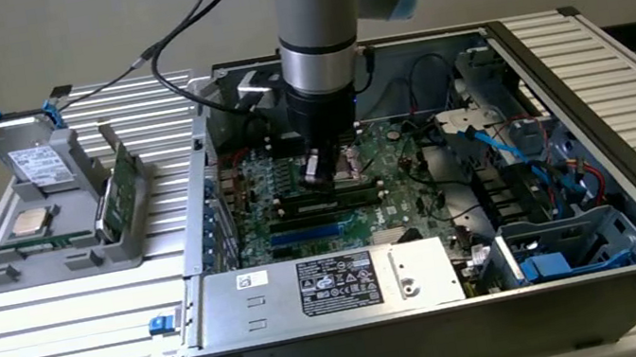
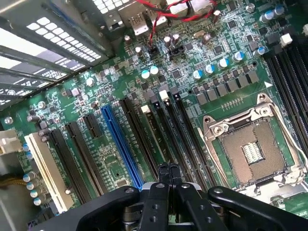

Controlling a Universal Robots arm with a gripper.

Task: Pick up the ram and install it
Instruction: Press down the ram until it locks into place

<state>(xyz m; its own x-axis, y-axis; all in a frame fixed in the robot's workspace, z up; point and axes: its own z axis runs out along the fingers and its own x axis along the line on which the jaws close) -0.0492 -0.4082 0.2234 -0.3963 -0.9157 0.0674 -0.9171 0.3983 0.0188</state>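
Observation:
In the exterior view the ram [image 1: 330, 202], a long narrow green stick with dark chips, lies along the black memory slots of the motherboard [image 1: 406, 164] inside the open computer case. My gripper [image 1: 321, 176] hangs straight down just above it. The wrist view has the gripper [image 2: 168, 169] shut, its black fingers [image 2: 156, 192] pressed together with nothing between them. They point at the memory slots [image 2: 166, 130] beside the empty processor socket [image 2: 250, 149]. From there the ram is edge-on, and I cannot tell whether the fingertips touch it.
The case walls [image 1: 619, 140] ring the board, with a power supply [image 1: 329, 287] at the front and cables and drive cages [image 1: 557, 236] on the exterior view's right. A grey holder [image 1: 59, 239] on the left carries a drive, a processor and a tall green card [image 1: 116, 191].

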